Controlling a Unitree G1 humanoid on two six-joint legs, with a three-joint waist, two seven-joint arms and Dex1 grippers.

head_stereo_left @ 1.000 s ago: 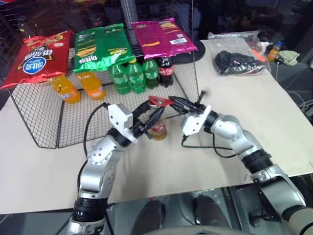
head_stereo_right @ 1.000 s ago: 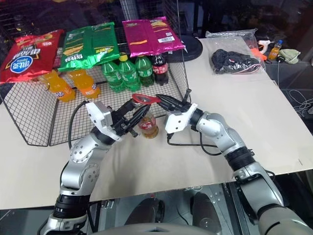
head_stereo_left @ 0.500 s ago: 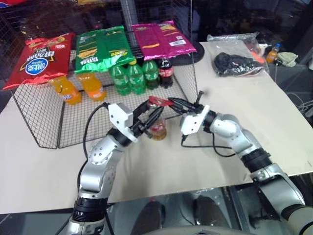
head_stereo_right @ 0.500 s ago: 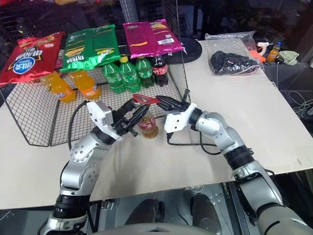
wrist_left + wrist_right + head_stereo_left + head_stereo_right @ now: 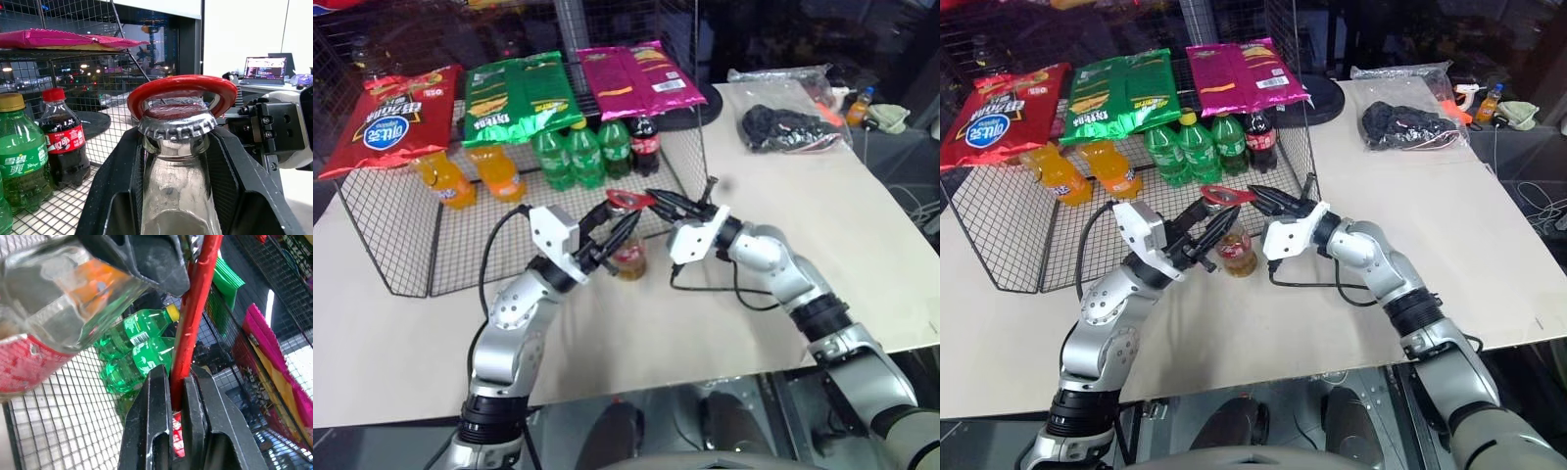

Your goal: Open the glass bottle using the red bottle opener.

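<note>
Left gripper (image 5: pixel 178 161) clamping small clear glass bottle (image 5: pixel 629 257) at neck; right gripper (image 5: pixel 175 396) pinching flat red bottle opener (image 5: pixel 182 90), ring sitting over silver crown cap (image 5: pixel 177 123). Risk: opener slipping off, bottle twisting.

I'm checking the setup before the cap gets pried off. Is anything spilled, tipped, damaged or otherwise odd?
Nothing stands out. The glass bottle stands upright on the table in the left claw, its cap still on. The right claw holds the red bottle opener over the cap. No spill shows.
</note>
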